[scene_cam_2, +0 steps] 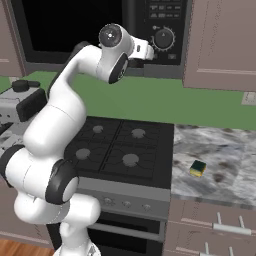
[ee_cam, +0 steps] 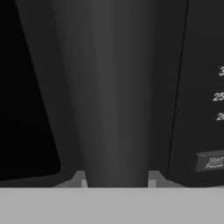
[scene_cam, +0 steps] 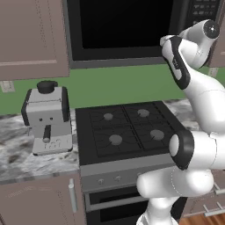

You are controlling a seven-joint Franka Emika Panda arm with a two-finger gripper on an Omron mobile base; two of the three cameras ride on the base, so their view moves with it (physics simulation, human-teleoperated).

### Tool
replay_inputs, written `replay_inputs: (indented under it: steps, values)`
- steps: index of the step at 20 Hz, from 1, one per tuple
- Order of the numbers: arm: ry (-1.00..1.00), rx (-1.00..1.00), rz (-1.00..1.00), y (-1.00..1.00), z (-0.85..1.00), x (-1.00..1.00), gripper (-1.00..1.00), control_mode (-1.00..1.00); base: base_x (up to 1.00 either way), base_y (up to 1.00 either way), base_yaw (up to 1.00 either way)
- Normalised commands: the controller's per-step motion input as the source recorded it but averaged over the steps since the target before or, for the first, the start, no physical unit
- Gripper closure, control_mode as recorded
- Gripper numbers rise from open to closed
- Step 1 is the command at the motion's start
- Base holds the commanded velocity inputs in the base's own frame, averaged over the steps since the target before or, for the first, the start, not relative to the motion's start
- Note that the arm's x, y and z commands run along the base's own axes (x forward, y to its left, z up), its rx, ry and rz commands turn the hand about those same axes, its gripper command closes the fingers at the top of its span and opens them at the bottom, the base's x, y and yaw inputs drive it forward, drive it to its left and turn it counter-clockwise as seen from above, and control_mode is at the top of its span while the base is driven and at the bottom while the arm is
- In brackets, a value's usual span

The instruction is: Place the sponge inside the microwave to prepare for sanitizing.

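Currently the white arm's two-finger gripper (ee_cam: pixel 116 183) is up at the large dark grey microwave (scene_cam_2: pixel 100 30), closed narrow around its vertical grey door handle (ee_cam: pixel 113 96), between black glass and knob panel. The small yellow sponge with green top (scene_cam_2: pixel 198 168) lies on the marbled tabletop (scene_cam_2: pixel 220 160), below the microwave, just right of the black four-burner stove (scene_cam_2: pixel 117 147).

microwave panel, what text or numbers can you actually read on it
"Start" over "Pause": on a grey button at the lower left of the microwave panel, hand view.
"3", "25", "20": pale numbers at the right edge, cut off, so possibly partial.
Keypad labels and knob markings, right base view: too small to read.
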Motion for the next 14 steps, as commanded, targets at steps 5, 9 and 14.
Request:
replay_inputs:
  steps: [5, 9, 14]
  values:
    - [-0.05, -0.03, 0.0, 0.01, -0.03, -0.49, 1.0, -1.0, 0.0, 0.0, 0.0]
    - [-0.09, -0.22, -0.05, 0.43, 0.01, -0.73, 1.0, -1.0, 0.0, 0.0, 0.0]
    - [-0.08, -0.23, -0.14, 0.42, 0.0, -0.92, 1.0, -1.0, 0.0, 0.0, 0.0]
